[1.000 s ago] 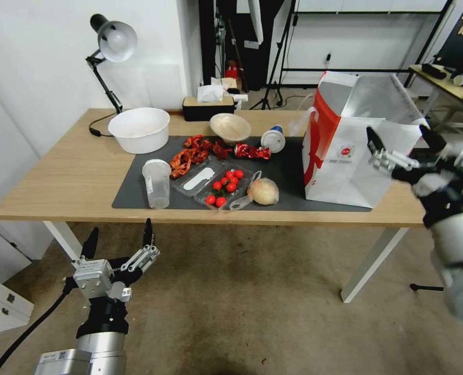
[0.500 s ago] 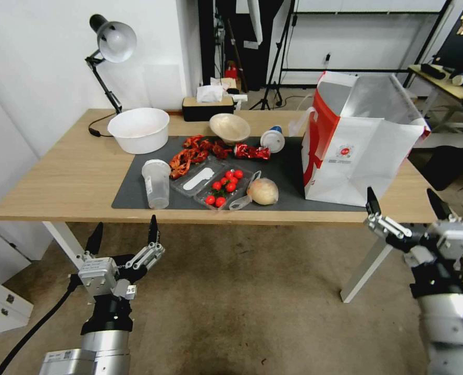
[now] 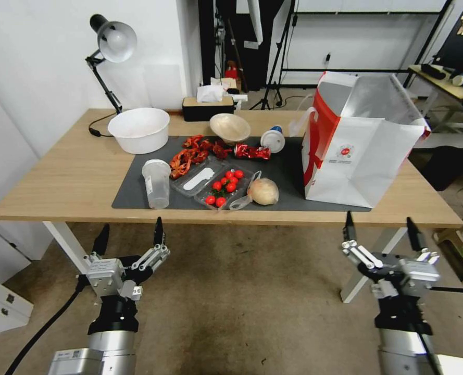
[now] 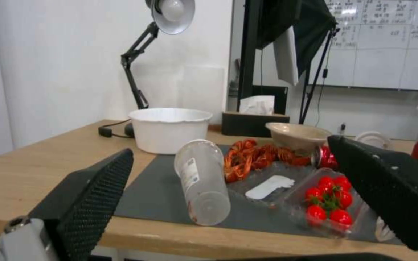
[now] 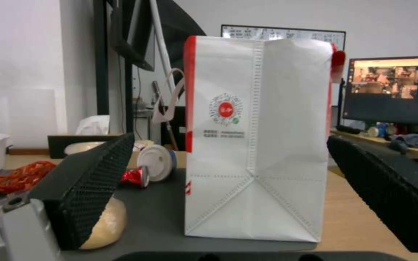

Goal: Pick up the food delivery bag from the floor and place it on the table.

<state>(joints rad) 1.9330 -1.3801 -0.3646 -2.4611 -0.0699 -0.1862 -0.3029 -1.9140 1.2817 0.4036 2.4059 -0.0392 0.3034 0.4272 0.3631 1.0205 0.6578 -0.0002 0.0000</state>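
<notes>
Upright, food delivery bag (image 3: 356,151) (table's (image 3: 59,182) right end)

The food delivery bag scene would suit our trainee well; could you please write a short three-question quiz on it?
1. True or false: the food delivery bag stands upright on the table.
2. Which lies nearest the bag on the dark mat? A) white bowl B) bun in clear plastic C) clear cup
3. Fill in: the left end effector and right end effector are both ____ and hold nothing, in front of the table's near edge and above it.

Key: 1 true; 2 B; 3 open.
</notes>
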